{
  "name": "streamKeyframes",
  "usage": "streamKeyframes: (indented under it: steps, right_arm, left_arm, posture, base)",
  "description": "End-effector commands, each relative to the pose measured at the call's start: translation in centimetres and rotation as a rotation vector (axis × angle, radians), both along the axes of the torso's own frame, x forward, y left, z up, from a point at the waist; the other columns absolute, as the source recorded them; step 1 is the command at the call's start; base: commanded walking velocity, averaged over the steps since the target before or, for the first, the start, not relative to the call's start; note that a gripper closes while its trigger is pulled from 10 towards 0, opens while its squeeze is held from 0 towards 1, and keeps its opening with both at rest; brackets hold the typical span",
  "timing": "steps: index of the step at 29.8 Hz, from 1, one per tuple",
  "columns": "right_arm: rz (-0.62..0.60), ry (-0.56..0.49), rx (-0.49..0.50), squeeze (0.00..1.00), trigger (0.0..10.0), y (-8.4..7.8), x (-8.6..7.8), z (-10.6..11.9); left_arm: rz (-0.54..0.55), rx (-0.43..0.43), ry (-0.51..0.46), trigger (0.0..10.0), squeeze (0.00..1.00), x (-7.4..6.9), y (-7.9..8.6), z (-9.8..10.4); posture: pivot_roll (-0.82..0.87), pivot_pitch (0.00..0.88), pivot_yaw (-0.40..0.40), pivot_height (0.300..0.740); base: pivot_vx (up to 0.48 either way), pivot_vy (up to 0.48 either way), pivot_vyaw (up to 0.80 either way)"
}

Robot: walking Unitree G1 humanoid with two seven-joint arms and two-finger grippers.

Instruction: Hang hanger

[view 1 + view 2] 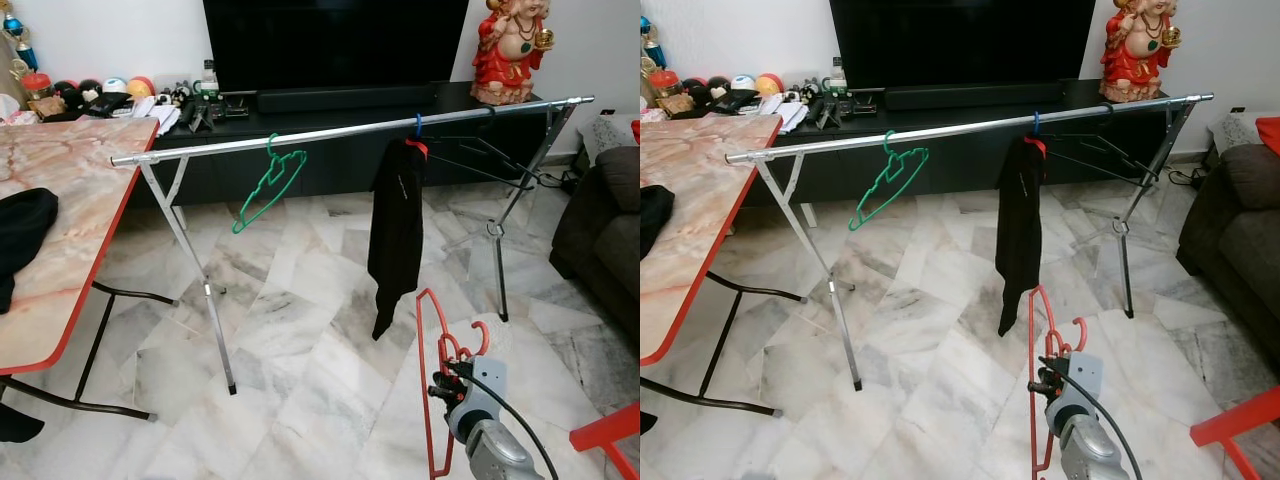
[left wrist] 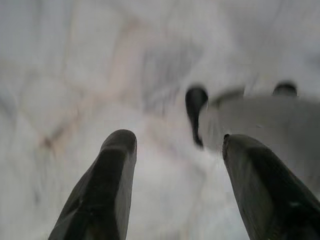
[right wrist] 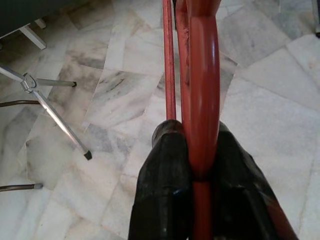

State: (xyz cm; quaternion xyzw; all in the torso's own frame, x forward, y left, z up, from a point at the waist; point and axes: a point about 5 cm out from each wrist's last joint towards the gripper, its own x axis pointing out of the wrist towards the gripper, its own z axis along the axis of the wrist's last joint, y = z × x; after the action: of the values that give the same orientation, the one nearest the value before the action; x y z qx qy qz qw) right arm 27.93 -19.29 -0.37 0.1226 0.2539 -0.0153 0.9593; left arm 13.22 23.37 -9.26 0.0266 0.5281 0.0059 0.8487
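My right gripper (image 1: 447, 377) is low in front of me, shut on a red plastic hanger (image 1: 431, 385) whose hook curls up beside it; the wrist view has both fingers (image 3: 165, 175) clamped on the red hanger (image 3: 201, 90). Ahead stands a silver clothes rail (image 1: 330, 133) on crossed legs. A green hanger (image 1: 268, 188) hangs near its left end and a black garment (image 1: 396, 225) on a blue hanger near the middle. My left gripper (image 2: 172, 165) hangs open over blurred marble floor.
A marble-top table with a red edge (image 1: 70, 320) stands at the left with black cloth (image 1: 20, 225) on it. A dark sofa (image 1: 605, 235) is at the right, a red frame (image 1: 605, 435) at the lower right. Behind the rail are a TV console (image 1: 330, 100) and red statue (image 1: 508, 50).
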Motion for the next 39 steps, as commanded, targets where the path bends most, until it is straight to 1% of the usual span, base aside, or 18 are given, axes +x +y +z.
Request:
streamKeyframes:
  steps: [1,4,5,6,9,14,16,19,21,26,30,32,33,36,38,39]
  right_arm:
    - [0.0,-0.017,-0.001,0.0,10.0,0.3,0.3,0.3]
    - [-0.003,-0.035,-0.003,0.0,10.0,0.5,0.4,0.5]
    - [-0.005,-0.039,-0.007,0.0,10.0,0.5,0.5,0.6]
    - [-0.005,-0.039,-0.007,0.0,10.0,0.5,0.5,0.6]
    - [0.019,-0.037,-0.023,0.0,10.0,0.7,0.6,0.6]
    - [0.011,-0.045,-0.018,0.0,10.0,0.6,0.8,0.9]
    - [0.01,-0.046,-0.018,0.0,10.0,0.6,0.8,0.9]
    - [0.014,-0.05,-0.021,0.0,10.0,0.6,0.9,1.0]
    - [0.015,-0.05,-0.028,0.0,10.0,0.5,0.9,1.0]
    - [0.019,-0.051,-0.029,0.0,10.0,0.6,1.0,1.0]
    - [0.038,-0.067,-0.045,0.0,10.0,0.7,1.2,1.2]
    - [0.065,-0.068,-0.06,0.0,10.0,0.9,1.2,1.3]
    - [0.087,-0.075,-0.056,0.0,10.0,1.1,1.2,1.4]
    - [0.136,-0.084,-0.062,0.0,10.0,1.5,1.2,1.5]
    - [0.146,-0.081,-0.065,0.0,10.0,1.6,1.3,1.5]
    - [0.148,-0.094,-0.071,0.0,10.0,1.6,1.4,1.7]
  left_arm:
    - [0.057,0.004,0.012,10.0,0.0,-0.9,0.1,-0.4]
    - [0.097,0.021,0.014,10.0,0.0,-1.0,0.1,-0.5]
    - [0.068,0.016,0.007,10.0,0.0,-0.8,-0.2,-0.5]
    - [0.068,0.016,0.007,10.0,0.0,-0.8,-0.2,-0.5]
    - [0.076,0.007,-0.012,10.0,0.0,0.0,-0.6,-0.4]
    - [0.078,0.009,-0.026,10.0,0.0,0.7,-0.5,-0.2]
    - [0.077,0.01,-0.025,10.0,0.0,0.8,-0.5,-0.2]
    - [0.074,0.017,-0.013,10.0,0.0,0.3,-0.1,-0.3]
    - [0.081,0.023,0.006,10.0,0.0,-0.6,0.5,-0.4]
    - [0.095,0.031,0.041,10.0,0.0,-2.1,1.1,-0.7]
    - [0.096,0.036,0.06,10.0,0.0,-2.6,1.3,-0.8]
    - [0.097,0.034,0.061,10.0,0.0,-2.4,1.1,-0.8]
    - [0.091,0.028,0.048,10.0,0.0,-1.4,0.4,-0.8]
    - [0.082,0.013,0.031,10.0,0.0,-0.3,-1.0,-0.8]
    - [0.074,0.004,0.025,10.0,0.0,0.1,-1.8,-0.8]
    - [0.069,0.003,0.024,10.0,0.0,0.2,-1.9,-0.8]
  posture:
    - [-0.01,0.029,0.017,0.74]
    - [-0.01,0.032,0.013,0.74]
    - [0.0,0.032,0.008,0.74]
    - [0.0,0.032,0.008,0.74]
    - [-0.01,0.032,0.007,0.74]
    - [-0.01,0.032,0.007,0.74]
    - [-0.01,0.032,0.008,0.74]
    - [-0.01,0.033,0.007,0.74]
    - [-0.01,0.033,0.008,0.74]
    - [0.0,0.035,0.008,0.74]
    - [0.0,0.033,0.009,0.74]
    - [-0.01,0.031,0.007,0.74]
    - [0.0,0.028,0.004,0.74]
    - [0.0,0.025,0.001,0.74]
    - [0.0,0.022,0.002,0.74]
    - [0.0,0.016,0.006,0.74]
  base:
    - [0.0,0.0,0.0]
    - [0.306,0.0,0.0]
    - [0.439,0.0,0.0]
    - [0.439,0.0,0.0]
    - [0.48,0.0,0.0]
    - [0.48,0.0,0.0]
    - [0.48,0.0,0.0]
    - [0.48,0.0,0.0]
    - [0.48,0.0,0.0]
    - [0.48,0.0,0.0]
    - [0.48,0.0,0.16]
    - [0.48,0.0,0.79]
    - [0.48,0.0,0.8]
    - [0.48,0.0,0.8]
    - [0.48,0.0,0.8]
    - [0.48,0.0,0.73]
